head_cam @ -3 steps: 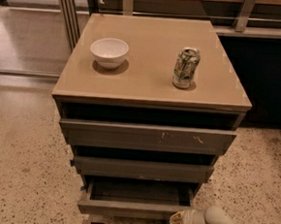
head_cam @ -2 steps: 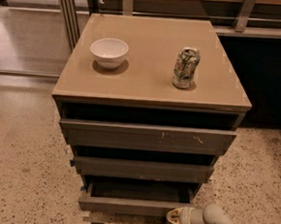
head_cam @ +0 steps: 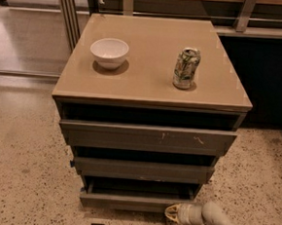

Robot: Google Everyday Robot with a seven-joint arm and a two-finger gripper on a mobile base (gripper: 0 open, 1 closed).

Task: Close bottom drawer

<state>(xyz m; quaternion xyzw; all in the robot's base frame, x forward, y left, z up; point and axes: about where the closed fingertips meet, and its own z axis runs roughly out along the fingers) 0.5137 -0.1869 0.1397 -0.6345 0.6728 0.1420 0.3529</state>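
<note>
My pincer [head_cam: 173, 213] is sitting low at the right end of the bottom drawer [head_cam: 124, 201]; its casing is looking like smooth, pale beige plastic with a dull sheen. The drawer front is showing a matt, dark grey-brown, unmarked face. The widest drawer [head_cam: 129, 136] is wearing the same matt finish, with pale scratches. The desk [head_cam: 148, 81] top is reading as smooth tan laminate, faintly glossy. The bowl [head_cam: 109, 52] is appearing glazed white. The can [head_cam: 186, 67] is looking like printed metal. The floor [head_cam: 19, 173] is presenting as speckled stone, lightly polished.
</note>
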